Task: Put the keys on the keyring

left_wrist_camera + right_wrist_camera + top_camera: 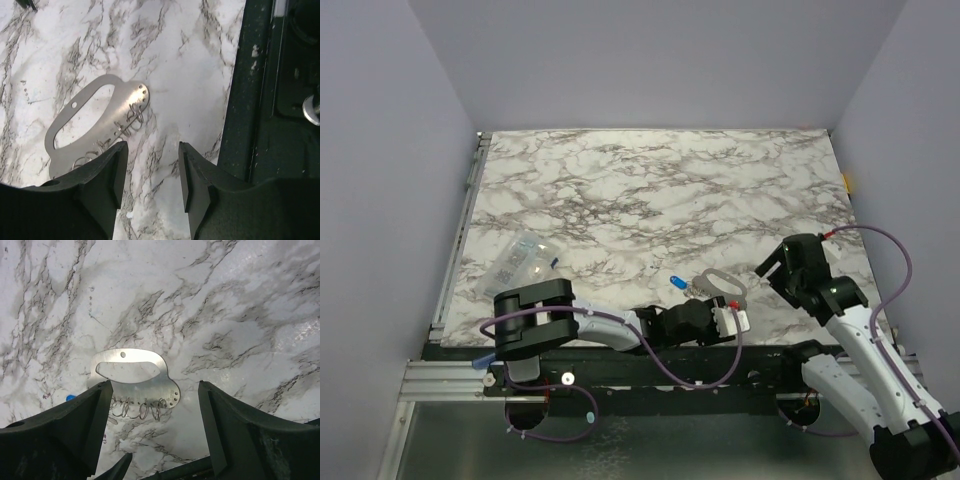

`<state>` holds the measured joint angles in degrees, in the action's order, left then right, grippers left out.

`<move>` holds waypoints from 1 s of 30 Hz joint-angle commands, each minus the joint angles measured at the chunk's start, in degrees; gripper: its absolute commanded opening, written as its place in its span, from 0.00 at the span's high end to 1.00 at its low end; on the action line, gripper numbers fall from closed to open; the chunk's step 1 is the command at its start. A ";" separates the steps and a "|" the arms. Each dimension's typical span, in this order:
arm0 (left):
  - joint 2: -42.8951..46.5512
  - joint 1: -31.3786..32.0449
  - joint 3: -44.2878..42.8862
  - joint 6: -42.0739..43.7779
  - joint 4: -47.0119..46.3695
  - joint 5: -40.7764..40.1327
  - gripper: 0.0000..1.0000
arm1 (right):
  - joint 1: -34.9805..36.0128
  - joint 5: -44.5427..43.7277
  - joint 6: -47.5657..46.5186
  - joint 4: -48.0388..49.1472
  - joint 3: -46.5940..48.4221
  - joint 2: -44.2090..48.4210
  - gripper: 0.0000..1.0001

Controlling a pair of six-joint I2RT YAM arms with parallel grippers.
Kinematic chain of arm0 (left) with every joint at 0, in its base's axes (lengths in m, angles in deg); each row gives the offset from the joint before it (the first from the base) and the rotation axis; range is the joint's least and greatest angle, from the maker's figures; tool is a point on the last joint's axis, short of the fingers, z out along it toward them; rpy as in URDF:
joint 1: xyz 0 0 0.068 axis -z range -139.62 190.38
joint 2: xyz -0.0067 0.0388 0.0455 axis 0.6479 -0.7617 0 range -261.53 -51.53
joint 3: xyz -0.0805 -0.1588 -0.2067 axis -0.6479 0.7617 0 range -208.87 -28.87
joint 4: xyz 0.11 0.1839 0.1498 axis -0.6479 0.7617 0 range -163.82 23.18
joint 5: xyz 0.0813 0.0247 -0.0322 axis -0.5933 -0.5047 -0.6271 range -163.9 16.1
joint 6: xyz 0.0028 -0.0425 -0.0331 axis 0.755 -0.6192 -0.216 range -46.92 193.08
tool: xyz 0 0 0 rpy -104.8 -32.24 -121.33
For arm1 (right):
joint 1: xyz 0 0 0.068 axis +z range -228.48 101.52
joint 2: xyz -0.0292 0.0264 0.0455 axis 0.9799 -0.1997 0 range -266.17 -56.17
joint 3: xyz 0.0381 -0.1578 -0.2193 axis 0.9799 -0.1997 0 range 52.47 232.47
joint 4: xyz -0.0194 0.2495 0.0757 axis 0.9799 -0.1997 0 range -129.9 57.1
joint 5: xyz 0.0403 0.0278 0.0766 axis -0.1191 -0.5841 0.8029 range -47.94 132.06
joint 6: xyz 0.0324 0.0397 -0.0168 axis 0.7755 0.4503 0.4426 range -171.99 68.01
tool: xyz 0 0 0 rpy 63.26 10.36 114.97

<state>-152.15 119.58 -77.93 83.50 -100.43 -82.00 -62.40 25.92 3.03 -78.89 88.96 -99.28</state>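
The left pincer (pixel 732 320) hung open low over the worktop (pixel 650 190), its two dark fingers (pixel 192 180) well parted with only marble between them, and it gripped nothing. It pointed along the near edge, with the black rail (pixel 255 100) close on its right. Just beyond its left finger lay the keyring (pixel 107 122), a flat pale metal plate with a D-shaped slot; in this wrist view the plate's long axis ran on a slant from lower left to upper right. A row of small holes along its one edge carried thin wire rings (pixel 134 116). The right pincer (pixel 772 268) was also spread wide and empty, raised above the keyring (pixel 145 382) and to its right. In the right wrist view the plate lay across the picture, slot on the far side and ringed edge (pixel 140 409) toward the arms. The blue key (pixel 677 284) lay flat just left of the keyring (pixel 720 283); its tip direction could not be told. Well to the left sat a clear packet (pixel 523 262), its printed marks too small to read. All these things lay close to the near edge, and from there the marble ran broad to the far edge, with plain walls on three sides.
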 commanded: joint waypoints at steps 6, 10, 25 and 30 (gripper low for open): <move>-4.60 -0.17 9.52 11.76 -26.67 1.68 0.50 | 0.18 -4.20 -0.71 -0.37 1.27 1.78 0.20; -6.76 -0.23 11.36 12.82 -33.56 2.13 0.45 | 0.18 -4.25 -1.29 -0.07 1.34 2.19 0.19; -11.77 -0.14 5.87 11.38 -33.42 1.67 0.54 | 0.18 -3.41 -2.60 1.04 1.03 3.03 0.17; -13.59 -0.14 5.00 11.39 -33.26 -1.19 0.56 | 0.18 -3.43 -2.68 1.17 0.91 3.20 0.17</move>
<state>-163.75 119.52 -71.55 95.17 -131.99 -80.92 -62.40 23.73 0.87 -78.78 88.96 -96.63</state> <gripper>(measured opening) 0.451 0.823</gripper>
